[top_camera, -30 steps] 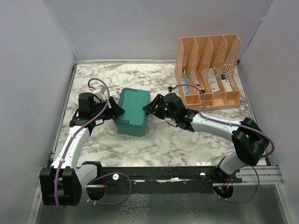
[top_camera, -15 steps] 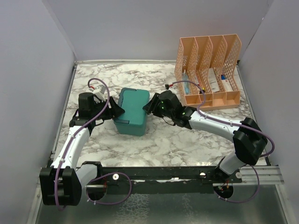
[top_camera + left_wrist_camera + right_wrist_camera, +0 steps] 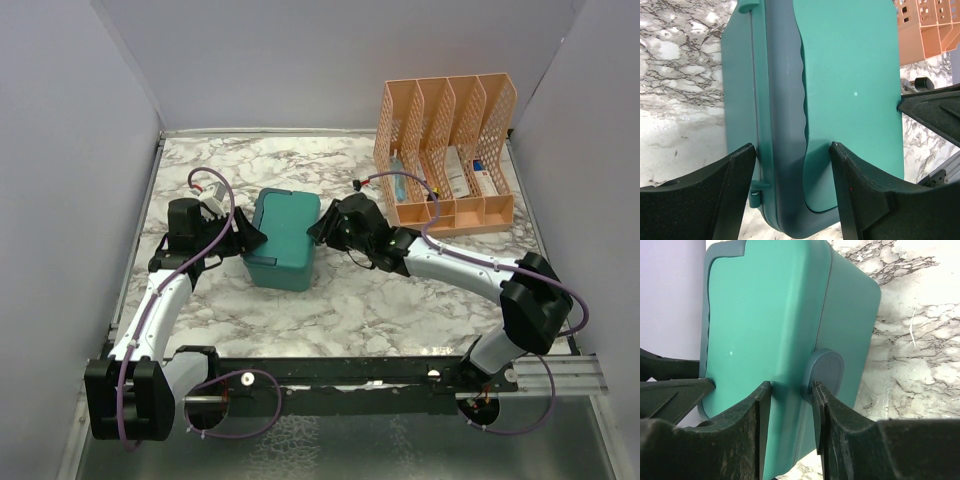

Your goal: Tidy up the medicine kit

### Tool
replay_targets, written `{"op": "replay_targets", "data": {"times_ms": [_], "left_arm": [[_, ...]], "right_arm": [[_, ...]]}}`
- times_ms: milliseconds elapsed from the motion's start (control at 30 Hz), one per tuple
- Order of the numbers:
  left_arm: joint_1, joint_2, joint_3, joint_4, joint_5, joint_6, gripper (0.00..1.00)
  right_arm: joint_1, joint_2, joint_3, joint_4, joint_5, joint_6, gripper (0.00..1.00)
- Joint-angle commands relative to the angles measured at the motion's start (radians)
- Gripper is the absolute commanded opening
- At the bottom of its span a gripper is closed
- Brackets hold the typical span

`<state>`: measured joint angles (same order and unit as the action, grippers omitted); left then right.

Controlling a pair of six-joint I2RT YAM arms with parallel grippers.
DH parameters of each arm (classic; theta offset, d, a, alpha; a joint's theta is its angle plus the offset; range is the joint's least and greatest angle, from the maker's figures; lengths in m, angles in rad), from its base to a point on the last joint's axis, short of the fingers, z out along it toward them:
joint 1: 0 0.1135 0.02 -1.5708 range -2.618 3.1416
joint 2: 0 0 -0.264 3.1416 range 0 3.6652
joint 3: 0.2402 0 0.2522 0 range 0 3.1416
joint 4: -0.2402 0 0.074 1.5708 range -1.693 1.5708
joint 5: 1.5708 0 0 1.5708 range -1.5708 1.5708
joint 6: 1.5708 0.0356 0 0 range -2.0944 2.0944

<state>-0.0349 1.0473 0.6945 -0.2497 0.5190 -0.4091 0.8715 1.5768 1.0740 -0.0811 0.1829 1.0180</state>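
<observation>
The medicine kit sits closed, centre-left in the top view, with its long axis running up the frame. Your right gripper straddles the front rim beside the latch; whether it pinches, I cannot tell. Your left gripper stands wide apart at the hinge side.

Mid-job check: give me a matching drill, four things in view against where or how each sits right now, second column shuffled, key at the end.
Things:
1. medicine kit
2. left gripper
3. right gripper
4. peach file organizer

Places or states:
A. jaws apart at the kit's latch side
B. far right, standing apart from the kit
C. lid down, between both arms
D. jaws apart at the kit's hinge side

Pairs: 1-C, 2-D, 3-A, 4-B
</observation>
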Motion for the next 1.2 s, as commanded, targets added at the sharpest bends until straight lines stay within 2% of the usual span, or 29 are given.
{"op": "replay_targets", "data": {"times_ms": [0, 133, 300, 533, 667, 833, 967, 1167], "left_arm": [[-0.006, 0.019, -0.036, -0.105, -0.046, 0.035, 0.64], [-0.005, 0.017, -0.036, -0.106, -0.046, 0.036, 0.67], [-0.005, 0.016, -0.037, -0.106, -0.047, 0.035, 0.68], [-0.006, 0.017, -0.038, -0.105, -0.047, 0.035, 0.69], [-0.005, 0.020, -0.038, -0.105, -0.047, 0.033, 0.69], [-0.005, 0.024, -0.038, -0.106, -0.045, 0.034, 0.70], [-0.006, 0.023, -0.038, -0.105, -0.046, 0.033, 0.70], [-0.005, 0.025, -0.038, -0.106, -0.045, 0.034, 0.70]], "right_arm": [[0.023, 0.004, 0.020, 0.001, 0.026, -0.038, 0.30], [0.022, -0.032, 0.029, -0.024, 0.065, -0.068, 0.38], [0.018, -0.077, 0.032, -0.087, 0.193, -0.122, 0.39], [-0.004, -0.103, 0.012, -0.150, 0.248, -0.148, 0.39], [-0.019, -0.090, 0.006, -0.161, 0.201, -0.172, 0.36], [-0.022, -0.086, -0.009, -0.079, 0.052, -0.247, 0.45], [-0.029, -0.073, -0.015, -0.035, -0.007, -0.233, 0.47], [-0.040, -0.023, -0.024, -0.002, -0.063, -0.191, 0.34]]}}
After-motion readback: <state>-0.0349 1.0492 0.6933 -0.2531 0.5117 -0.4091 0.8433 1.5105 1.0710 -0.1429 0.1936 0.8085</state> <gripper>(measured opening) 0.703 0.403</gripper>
